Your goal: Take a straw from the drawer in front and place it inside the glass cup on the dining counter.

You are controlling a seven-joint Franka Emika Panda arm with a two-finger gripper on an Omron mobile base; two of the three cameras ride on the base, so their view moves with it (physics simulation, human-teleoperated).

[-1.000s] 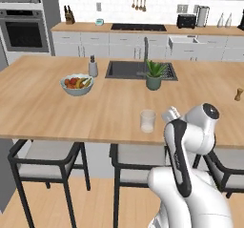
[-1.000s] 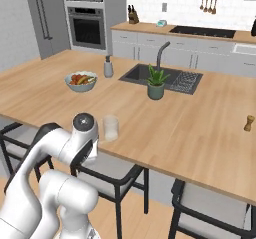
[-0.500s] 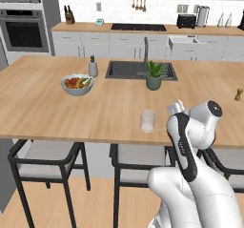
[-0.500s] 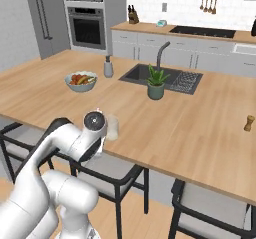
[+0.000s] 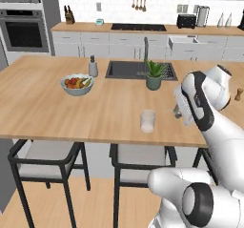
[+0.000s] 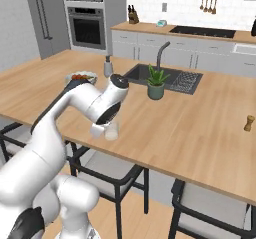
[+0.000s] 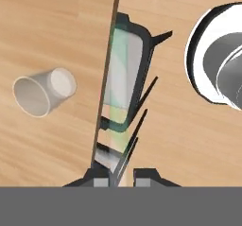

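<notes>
The short translucent glass cup (image 7: 43,93) is being viewed upright on the light-wood dining counter (image 7: 47,26), well left of the gripper (image 7: 121,178). Its fingertips (image 7: 101,181) are being held slightly apart, a thin straw-like sliver between them.

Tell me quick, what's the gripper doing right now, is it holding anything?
Gripper: shut on a thin straw, held above the edge of the dining counter near the glass cup.
</notes>
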